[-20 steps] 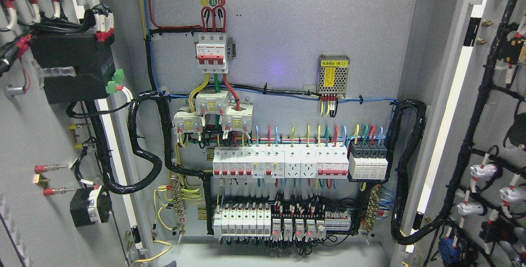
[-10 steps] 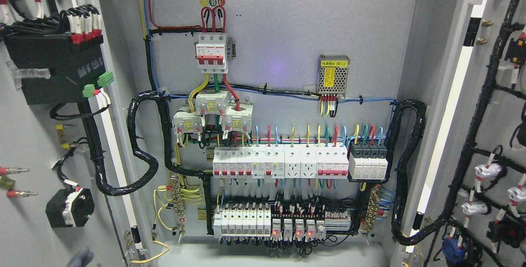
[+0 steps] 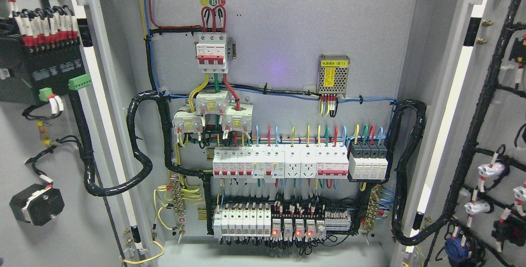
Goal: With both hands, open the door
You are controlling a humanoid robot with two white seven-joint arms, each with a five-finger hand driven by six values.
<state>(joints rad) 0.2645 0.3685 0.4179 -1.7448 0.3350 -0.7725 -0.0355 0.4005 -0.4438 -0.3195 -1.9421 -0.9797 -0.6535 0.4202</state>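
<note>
A grey electrical cabinet stands open in the head view. Its left door (image 3: 24, 156) is swung far out to the left, its inner face showing a black module (image 3: 41, 72) and wiring. The right door (image 3: 499, 107) is swung out to the right, its inner face carrying black cable looms and white fittings. Between them the back panel (image 3: 287, 33) shows a red and white main breaker (image 3: 211, 53), rows of breakers (image 3: 279, 164) and relays with red lights (image 3: 296, 228). Neither of my hands shows in this view.
A thick black cable loop (image 3: 139, 143) runs from the left door into the cabinet, and another (image 3: 407, 168) hangs at the right side. A small metal power supply (image 3: 333, 74) with a yellow label sits on the back panel. The cabinet floor (image 3: 267, 256) lies at the bottom.
The left door has swung further outward to the left; its black module and parts slid left and partly out of frame. The right door opened slightly more. A blurred shape at the lower left edge is gone.
</note>
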